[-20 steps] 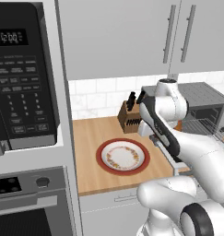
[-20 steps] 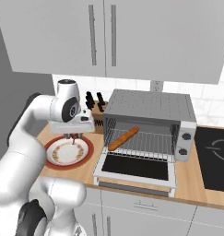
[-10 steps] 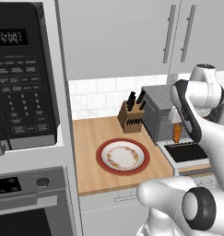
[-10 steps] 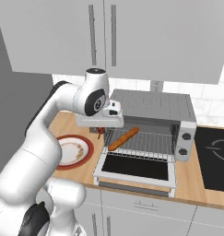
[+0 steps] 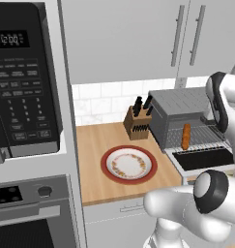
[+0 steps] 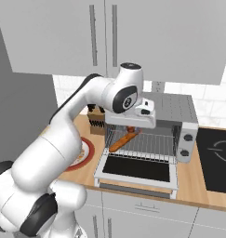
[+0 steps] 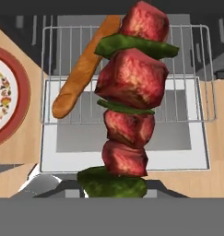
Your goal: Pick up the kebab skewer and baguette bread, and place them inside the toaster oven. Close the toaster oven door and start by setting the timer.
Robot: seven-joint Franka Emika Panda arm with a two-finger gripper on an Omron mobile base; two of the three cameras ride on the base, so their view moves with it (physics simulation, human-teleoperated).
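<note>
Jaws pressed tight on the kebab skewer, which the gripper holds above the pulled-out wire rack of the toaster oven. Baguette bread lies on that rack; toaster oven door hangs open.

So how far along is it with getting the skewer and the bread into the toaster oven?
Done: the baguette bread already lies on the wire rack of the toaster oven. In hand: the gripper is shut on the kebab skewer, held above the pulled-out rack, not yet set down. Left: place the skewer on the rack, close the toaster oven door, which hangs open, and set the timer.
</note>
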